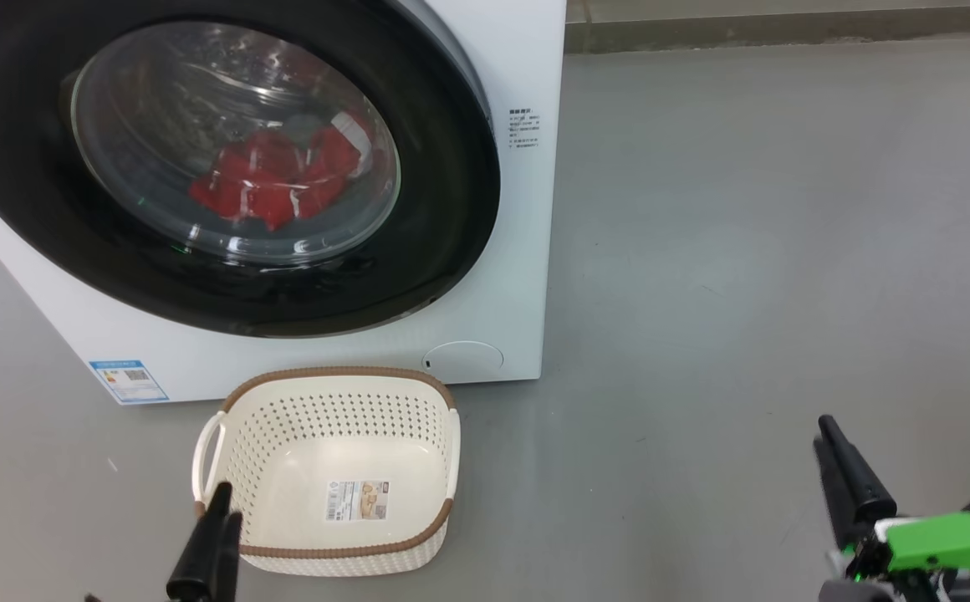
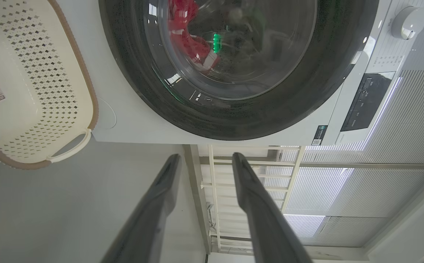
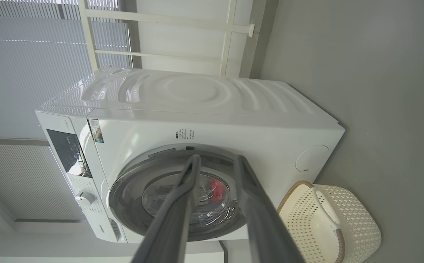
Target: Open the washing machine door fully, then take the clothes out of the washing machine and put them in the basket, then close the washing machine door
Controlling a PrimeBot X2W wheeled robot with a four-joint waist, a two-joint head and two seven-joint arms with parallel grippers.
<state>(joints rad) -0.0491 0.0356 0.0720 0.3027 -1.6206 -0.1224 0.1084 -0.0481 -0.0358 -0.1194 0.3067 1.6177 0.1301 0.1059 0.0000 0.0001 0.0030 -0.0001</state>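
At upper left, the door (image 1: 418,209) is seen shut over the clothes (image 1: 276,180); the basket (image 1: 343,373) below is unfilled, left gripper (image 2: 205,155) and right gripper (image 3: 218,157) are held parted and unloaded, and every step is judged outstanding.

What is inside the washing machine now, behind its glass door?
Through the closed washing machine door, red clothes with white trim lie in a heap low in the drum. Reflections hide much of the inside, so anything under or behind the heap cannot be seen.

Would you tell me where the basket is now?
In the head view, the basket stands on the floor just before the washing machine, below its door, left of centre.
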